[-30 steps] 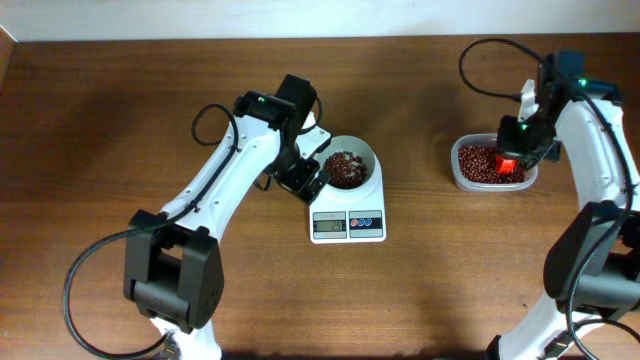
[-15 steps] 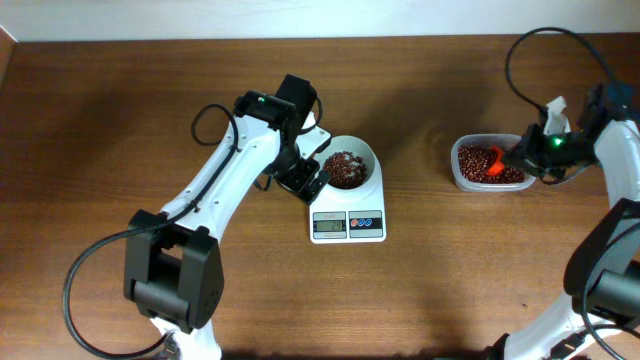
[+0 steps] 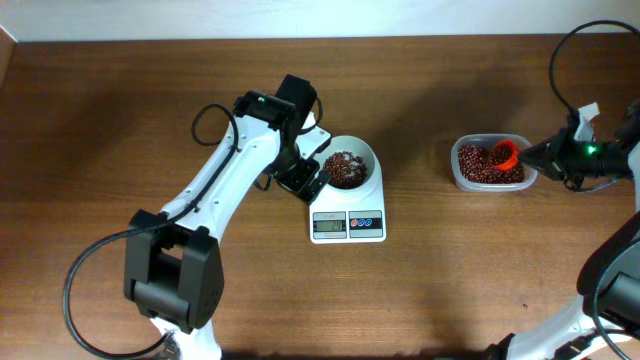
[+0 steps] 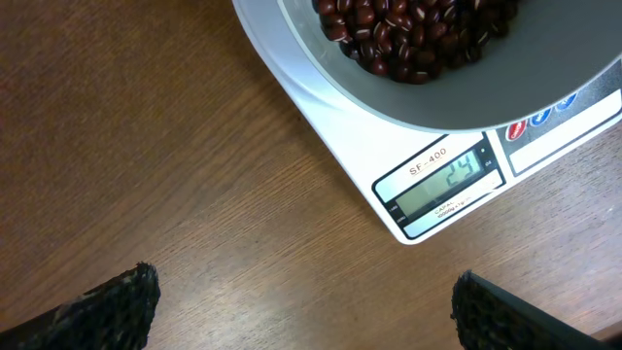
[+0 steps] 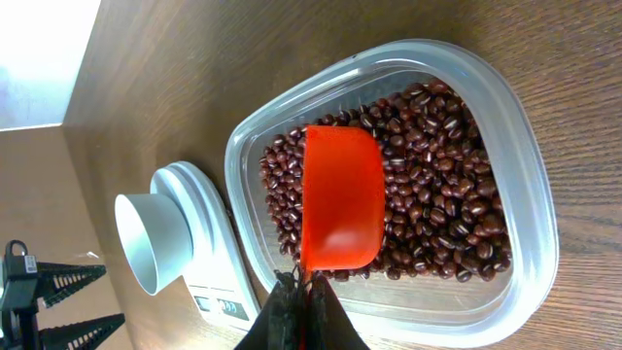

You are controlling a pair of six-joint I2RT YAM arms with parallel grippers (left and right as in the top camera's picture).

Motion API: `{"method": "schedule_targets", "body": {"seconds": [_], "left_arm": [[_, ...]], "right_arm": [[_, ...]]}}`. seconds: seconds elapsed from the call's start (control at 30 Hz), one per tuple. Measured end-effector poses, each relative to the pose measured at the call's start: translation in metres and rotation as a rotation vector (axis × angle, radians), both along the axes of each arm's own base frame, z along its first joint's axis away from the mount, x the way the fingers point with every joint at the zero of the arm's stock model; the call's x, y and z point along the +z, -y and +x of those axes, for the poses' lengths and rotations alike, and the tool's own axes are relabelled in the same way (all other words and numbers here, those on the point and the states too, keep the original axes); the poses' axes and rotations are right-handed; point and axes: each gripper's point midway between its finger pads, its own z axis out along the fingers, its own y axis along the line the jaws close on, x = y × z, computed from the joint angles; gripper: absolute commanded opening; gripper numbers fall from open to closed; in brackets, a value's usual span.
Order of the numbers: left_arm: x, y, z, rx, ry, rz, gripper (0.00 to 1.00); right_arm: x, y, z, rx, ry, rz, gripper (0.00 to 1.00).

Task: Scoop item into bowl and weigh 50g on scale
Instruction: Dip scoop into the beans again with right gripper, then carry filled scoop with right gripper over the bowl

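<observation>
The beans (image 3: pixel 346 168) are lying in two heaps. One is sitting in the white bowl (image 3: pixel 368 152), which is resting on top of the scale (image 3: pixel 348 226). The other (image 3: pixel 488 165) is filling the clear tub (image 3: pixel 460 180), well apart from the scale on its right side. The scale's display (image 4: pixel 445 183) appears to be showing 24, so by my judgement the bowl is carrying roughly half of what is wanted.

The right gripper (image 5: pixel 301 287) is pinching the handle of the orange scoop (image 5: pixel 340 199) with its jaws drawn tight together. It is holding the scoop over the tub's beans, and the scoop's inside is looking filled with beans. The left gripper (image 4: pixel 301 311) is hanging with its jaws spread wide and gripping nothing, just beside the scale's left rear corner, next to the bowl.

Several things are threatening the next move:
- A heaped scoop is likely to carry the reading past the target, since the gap left is small.
- Beans are liable to roll off during the long carry from the tub to the scale and scatter over the table (image 3: pixel 120 120).
- The thin handle could be twisting in so narrow a pinch now that the scoop is loaded.
- A knock from the scoop on the bowl's rim, or the left gripper leaning on the scale, would be falsifying the figure.

Counting:
- one bowl, one scale, one tub and one scoop
- two grippers
- two heaps of beans, each with far too many to count
</observation>
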Motion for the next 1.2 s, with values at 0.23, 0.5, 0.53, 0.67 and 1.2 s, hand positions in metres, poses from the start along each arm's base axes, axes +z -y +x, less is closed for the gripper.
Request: {"method": "schedule_targets", "body": {"seconds": [0.23, 0.5, 0.53, 0.67, 1.2], "left_arm": [[0.0, 0.0, 0.0, 0.0, 0.0, 0.0, 0.99], [0.0, 0.0, 0.0, 0.0, 0.0, 0.0, 0.99], [0.0, 0.0, 0.0, 0.0, 0.0, 0.0, 0.99], [0.0, 0.0, 0.0, 0.0, 0.0, 0.0, 0.99], [0.0, 0.0, 0.0, 0.0, 0.0, 0.0, 0.99]], "right_arm": [[0.0, 0.0, 0.0, 0.0, 0.0, 0.0, 0.04], [-0.001, -0.005, -0.012, 0.003, -0.062, 0.021, 0.04], [0.0, -0.005, -0.012, 0.003, -0.065, 0.021, 0.04], [0.012, -0.001, -0.006, 0.004, -0.043, 0.002, 0.04], [0.032, -0.003, -0.011, 0.045, -0.043, -0.004, 0.04]]}}
